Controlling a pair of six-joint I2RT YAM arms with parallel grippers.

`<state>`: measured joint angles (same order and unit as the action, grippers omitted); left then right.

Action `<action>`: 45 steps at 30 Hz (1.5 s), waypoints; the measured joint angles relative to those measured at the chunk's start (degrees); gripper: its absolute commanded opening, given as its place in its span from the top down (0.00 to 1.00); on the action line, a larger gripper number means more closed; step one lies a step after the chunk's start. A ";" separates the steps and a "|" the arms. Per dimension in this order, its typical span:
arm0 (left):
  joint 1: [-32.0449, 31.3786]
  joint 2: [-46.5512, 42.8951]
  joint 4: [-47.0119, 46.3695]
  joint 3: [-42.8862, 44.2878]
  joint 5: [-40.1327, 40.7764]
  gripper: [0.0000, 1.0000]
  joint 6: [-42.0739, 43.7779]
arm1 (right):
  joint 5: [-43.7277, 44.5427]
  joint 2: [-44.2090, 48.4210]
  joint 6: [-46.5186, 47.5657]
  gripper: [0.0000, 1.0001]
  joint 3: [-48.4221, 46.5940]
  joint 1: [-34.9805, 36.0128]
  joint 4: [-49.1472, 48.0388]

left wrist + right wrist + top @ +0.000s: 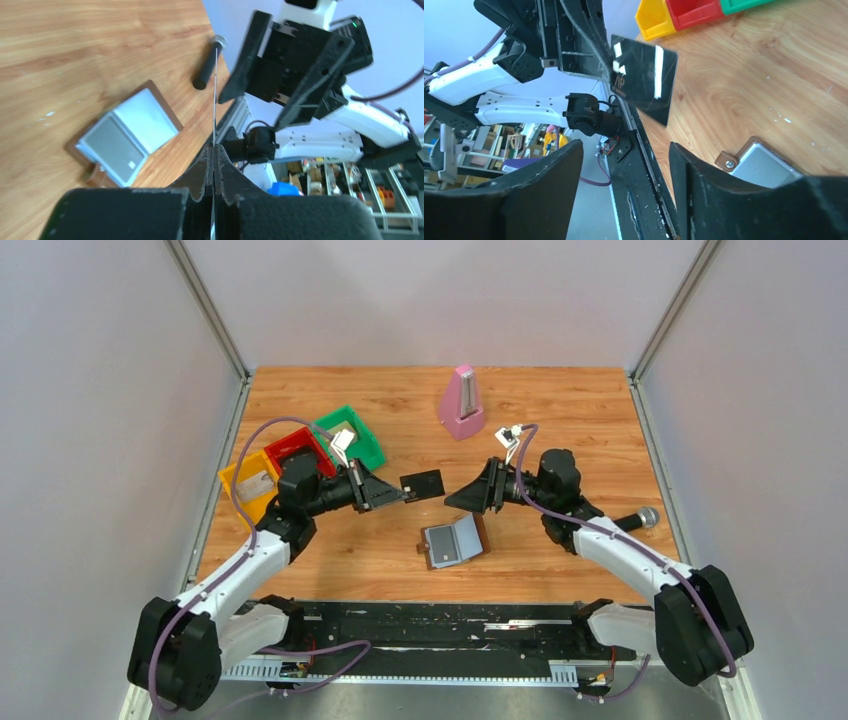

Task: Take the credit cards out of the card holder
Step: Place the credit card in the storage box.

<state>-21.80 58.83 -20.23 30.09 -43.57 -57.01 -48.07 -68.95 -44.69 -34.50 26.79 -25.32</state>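
From above, the left tool point(400, 495) is clamped on one end of a dark card point(424, 483), which it holds off the desk point(560, 430). The right tool point(462, 497) faces it, near the card's free end but apart from it. Closer to the arm bases, the holder point(455, 542) lies open on the desk. A grey card point(441, 544) sits in the half by the tab point(422, 549). Yellow point(240, 502), red point(298, 448) and green point(365, 440) trays stand behind the left arm. A pink metronome point(462, 403) stands farther back, and a mic point(636, 519) lies by the right arm.

In the left wrist view, the left tool point(214, 150) has its fingers pressed together on the dark card point(215, 95), seen edge-on as a thin line. The holder point(127, 135) lies open below it, with the grey card point(110, 147) in it. The right tool point(280, 75) is beyond, spread wide.

In the right wrist view, the right tool point(624, 190) gapes with nothing between its fingers point(549, 185). Ahead of it, the dark card point(644, 80) hangs from the left tool point(599, 55). A corner of the holder point(764, 162) and its tab point(726, 161) show on the desk.
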 measured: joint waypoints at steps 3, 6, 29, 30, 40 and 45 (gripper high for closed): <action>3.80 -0.59 3.85 0.52 0.44 1.00 1.97 | 1.03 1.88 0.52 0.16 0.07 -0.37 1.81; 9.35 -1.40 9.18 2.14 0.39 1.00 4.55 | 1.95 4.61 1.40 0.00 0.13 -0.52 3.54; 42.10 18.58 45.70 29.57 10.80 1.00 29.31 | 5.55 14.38 9.38 0.00 0.83 -0.61 16.65; 42.14 19.63 46.07 30.08 11.30 1.00 29.59 | 5.55 14.51 9.51 0.00 0.83 -0.61 16.76; 42.16 29.22 47.04 33.46 14.47 1.00 29.92 | 5.62 16.61 10.88 0.00 0.83 -0.61 19.08; 42.18 34.29 46.64 35.69 14.58 1.00 29.81 | 5.64 16.70 11.23 0.00 0.83 -0.61 19.28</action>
<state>20.38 93.12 26.41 65.78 -28.99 -27.20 -42.44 -52.25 -33.45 -33.67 26.17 -6.04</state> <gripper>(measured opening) 0.006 0.998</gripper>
